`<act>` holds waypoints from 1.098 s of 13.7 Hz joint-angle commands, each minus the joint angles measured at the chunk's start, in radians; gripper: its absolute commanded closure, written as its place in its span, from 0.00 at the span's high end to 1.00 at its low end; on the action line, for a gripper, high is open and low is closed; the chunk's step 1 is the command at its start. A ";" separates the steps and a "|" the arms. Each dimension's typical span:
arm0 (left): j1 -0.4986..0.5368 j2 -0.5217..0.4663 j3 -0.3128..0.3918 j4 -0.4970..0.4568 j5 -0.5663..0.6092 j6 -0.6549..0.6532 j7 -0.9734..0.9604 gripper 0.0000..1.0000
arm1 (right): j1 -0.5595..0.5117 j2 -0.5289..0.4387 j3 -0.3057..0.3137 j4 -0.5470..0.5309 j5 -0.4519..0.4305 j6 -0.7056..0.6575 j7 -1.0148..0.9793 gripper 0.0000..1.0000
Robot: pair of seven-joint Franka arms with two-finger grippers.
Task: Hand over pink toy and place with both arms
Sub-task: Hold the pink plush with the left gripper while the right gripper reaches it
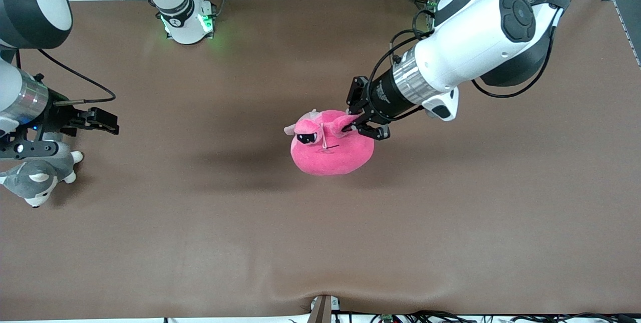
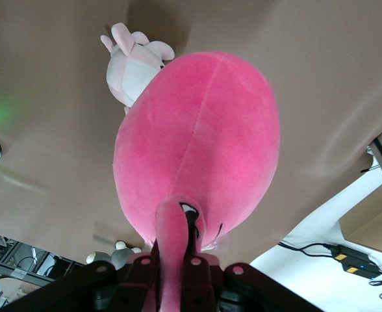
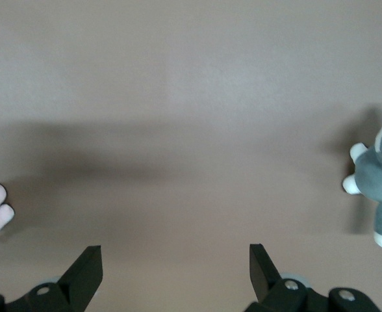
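- Two arms share this job, and only the left gripper [image 1: 361, 125] has anything in it: its jaws are clenched on one floppy ear of the pink toy [image 1: 331, 148], as the left wrist view shows with the ear pinched between the fingers [image 2: 171, 260].
- Judging by its shadow on the table [image 1: 320, 243], the toy hangs over the middle of the brown surface, its rounded body drooping away from the jaws and its face turned toward the right arm's end.
- A pale pink-and-white puppy plush [image 2: 134, 65] lies on the table close to the toy, mostly hidden by it in the front view.
- At the right arm's end, the right gripper [image 1: 102, 120] waits with its jaws released and empty, above the table just beside the grey husky plush [image 1: 40, 175].
- For the handover, the toy lies well apart from the right gripper, so the gap between the two must be closed, probably toward the table's middle.
- Its free body faces the receiving jaws, which should suit a grasp.
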 commanded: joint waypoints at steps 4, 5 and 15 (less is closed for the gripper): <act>-0.075 0.042 0.007 0.027 -0.007 0.116 -0.097 0.00 | 0.030 0.037 0.002 0.013 0.116 0.107 -0.006 1.00; -0.089 0.044 0.010 0.028 -0.007 0.134 -0.114 0.00 | 0.049 0.037 0.001 0.015 0.173 0.122 -0.014 1.00; -0.229 0.068 0.070 0.027 -0.004 0.260 -0.278 0.00 | 0.285 0.019 0.005 0.053 0.297 0.218 -0.558 1.00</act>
